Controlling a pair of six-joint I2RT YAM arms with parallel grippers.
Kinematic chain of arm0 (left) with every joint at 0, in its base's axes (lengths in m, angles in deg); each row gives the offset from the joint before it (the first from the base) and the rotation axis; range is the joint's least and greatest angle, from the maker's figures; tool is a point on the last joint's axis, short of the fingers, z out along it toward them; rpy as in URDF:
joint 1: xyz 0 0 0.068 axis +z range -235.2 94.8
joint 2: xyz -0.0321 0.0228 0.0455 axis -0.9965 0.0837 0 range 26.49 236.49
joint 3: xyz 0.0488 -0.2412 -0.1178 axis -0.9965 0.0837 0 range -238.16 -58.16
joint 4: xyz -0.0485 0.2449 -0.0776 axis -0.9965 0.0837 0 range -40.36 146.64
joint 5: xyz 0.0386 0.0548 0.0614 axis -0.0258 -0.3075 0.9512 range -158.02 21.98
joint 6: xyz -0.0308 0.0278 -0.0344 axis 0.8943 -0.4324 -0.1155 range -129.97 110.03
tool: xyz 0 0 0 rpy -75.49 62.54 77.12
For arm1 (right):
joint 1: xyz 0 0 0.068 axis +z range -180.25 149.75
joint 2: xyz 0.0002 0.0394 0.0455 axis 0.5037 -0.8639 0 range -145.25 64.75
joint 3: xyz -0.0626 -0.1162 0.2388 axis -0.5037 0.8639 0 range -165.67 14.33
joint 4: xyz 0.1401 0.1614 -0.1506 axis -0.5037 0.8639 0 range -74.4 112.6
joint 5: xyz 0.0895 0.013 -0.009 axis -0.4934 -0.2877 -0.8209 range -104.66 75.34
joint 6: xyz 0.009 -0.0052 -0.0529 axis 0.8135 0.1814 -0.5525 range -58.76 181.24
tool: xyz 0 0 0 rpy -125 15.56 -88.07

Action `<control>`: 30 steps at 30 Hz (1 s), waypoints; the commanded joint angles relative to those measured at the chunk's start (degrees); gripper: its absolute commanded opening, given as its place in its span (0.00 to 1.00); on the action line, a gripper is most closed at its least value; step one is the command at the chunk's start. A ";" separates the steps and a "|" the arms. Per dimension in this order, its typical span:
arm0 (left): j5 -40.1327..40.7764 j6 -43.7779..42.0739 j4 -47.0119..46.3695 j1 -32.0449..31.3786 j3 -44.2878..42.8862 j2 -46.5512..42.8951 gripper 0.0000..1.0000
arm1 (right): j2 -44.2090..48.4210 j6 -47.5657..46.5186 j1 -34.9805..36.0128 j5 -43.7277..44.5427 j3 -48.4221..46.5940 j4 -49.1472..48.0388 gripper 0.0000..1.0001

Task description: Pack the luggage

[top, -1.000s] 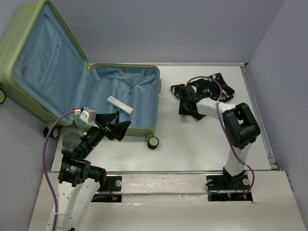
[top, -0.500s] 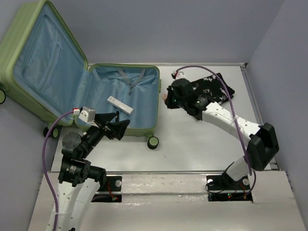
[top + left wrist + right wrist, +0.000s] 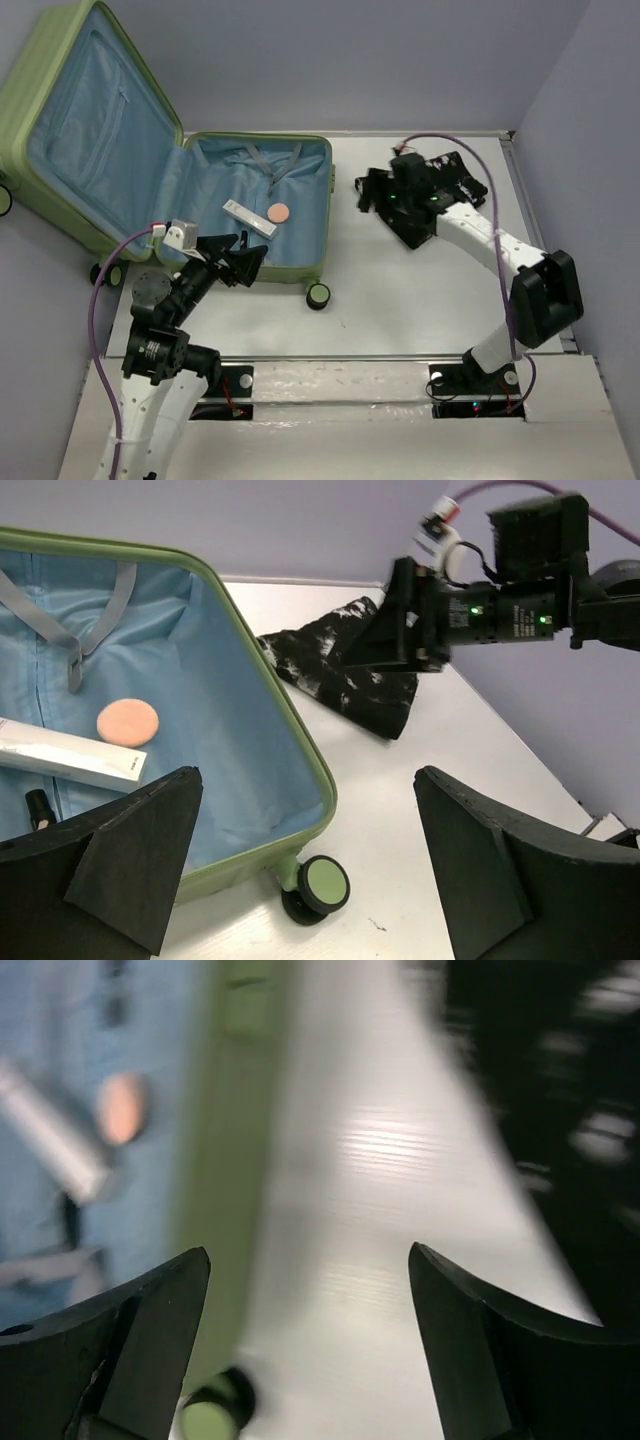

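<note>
The luggage (image 3: 329, 215) is a light-green suitcase lying open at the left, its lid propped up at its left side. On the blue lining lie a round peach pad (image 3: 279, 212) and a white tube (image 3: 249, 219). My right gripper (image 3: 372, 192) hangs open and empty over the table, between the case's right rim (image 3: 235, 1160) and a black patterned cloth (image 3: 455, 180). Its wrist view is blurred. My left gripper (image 3: 250, 262) is open and empty at the case's near edge (image 3: 300, 740), to the left of a wheel (image 3: 325, 885).
A small dark item (image 3: 38, 805) lies by the tube (image 3: 70, 757) in the case. Grey straps (image 3: 275, 165) lie at the case's far end. The cloth (image 3: 340, 680) spreads over the far right of the white table (image 3: 400, 300). Purple walls close in behind and at the right.
The right gripper opened and drew back to the right from the case's rim. The peach pad now lies in the case beside the tube. The left arm stayed put.
</note>
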 commanded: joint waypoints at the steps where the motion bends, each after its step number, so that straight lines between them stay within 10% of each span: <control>1: -0.48 0.78 -1.24 0.29 -0.74 1.73 0.99 | 10.07 2.05 -15.97 5.33 12.36 -1.59 0.85; 12: 1.89 1.93 -0.63 0.20 -1.09 5.68 0.99 | -4.40 4.07 -32.55 -8.20 16.37 -11.88 0.90; 15: 0.40 2.80 -1.15 0.20 -1.79 8.14 0.99 | -8.89 5.65 -33.26 -10.57 15.74 -13.90 0.73; 20: -1.63 5.88 -3.96 -3.11 -3.63 15.87 0.91 | -7.85 8.37 -33.26 -12.41 21.44 -18.91 0.09; 30: 32.29 9.39 -5.28 -33.97 -18.65 43.89 0.94 | 19.82 16.90 -33.26 -14.62 49.38 -28.58 0.07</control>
